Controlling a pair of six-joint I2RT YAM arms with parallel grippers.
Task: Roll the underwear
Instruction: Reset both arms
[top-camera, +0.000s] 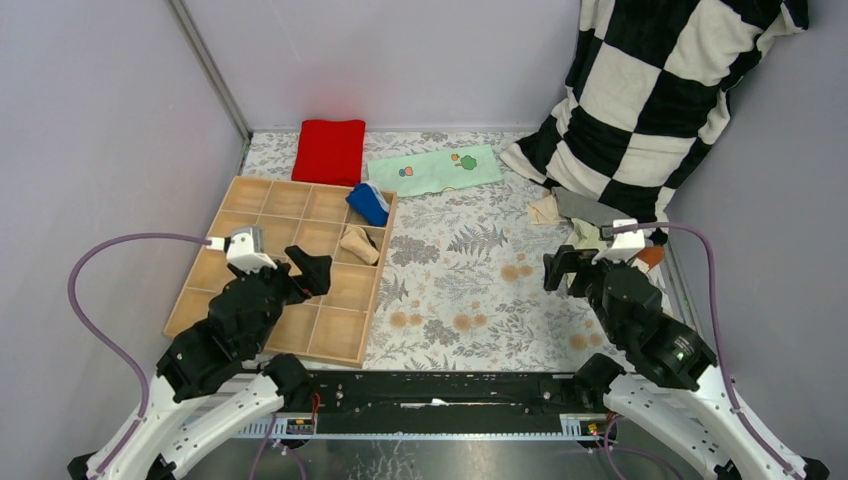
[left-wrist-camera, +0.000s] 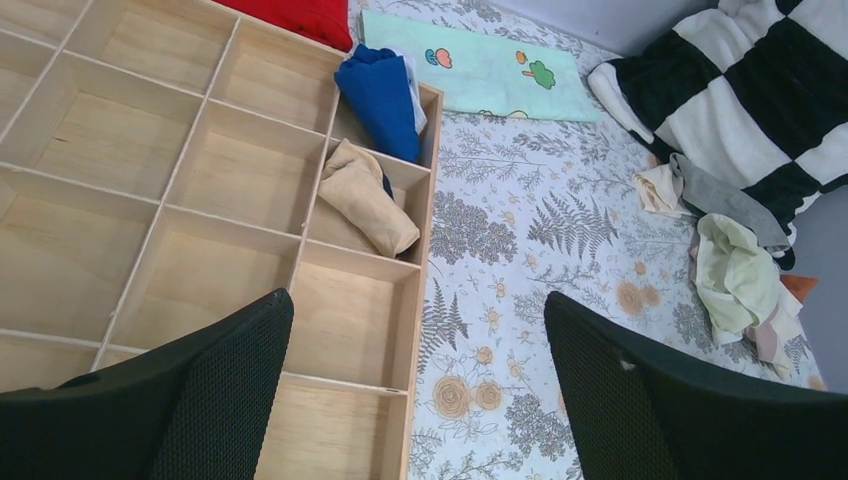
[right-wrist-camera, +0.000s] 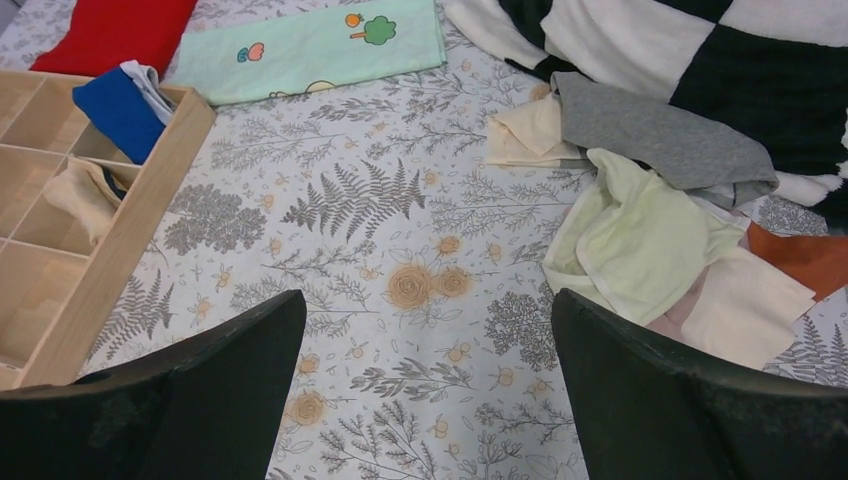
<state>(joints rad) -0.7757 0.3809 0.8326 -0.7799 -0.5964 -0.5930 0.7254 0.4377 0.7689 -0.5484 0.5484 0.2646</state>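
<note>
Underwear (right-wrist-camera: 630, 235), where is it?
Two are bundled up in the tray (top-camera: 250, 290) on the left. The blue one (top-camera: 368, 203) is in the far right box. The tan one (top-camera: 360, 244) is in the next box, on the near side of it.
And the rest of the underwear?
In a loose pile on the right of the counter (top-camera: 470, 290), by the checked blanket (top-camera: 650, 90). A green one (right-wrist-camera: 625, 240) is on top. A grey one (right-wrist-camera: 660, 140) lies on the far side of it, and a beige one (right-wrist-camera: 525, 130) sits left of the grey.
What about the left gripper (top-camera: 300, 277)?
It hangs over the tray with its fingers spread wide. It holds nothing.
And the right gripper (top-camera: 572, 272)?
Spread wide too, holding nothing. It is over the counter, just left of the pile.
What is at the far side?
A red cloth (top-camera: 329, 150) and a mint cloth (top-camera: 435, 168), side by side.
</note>
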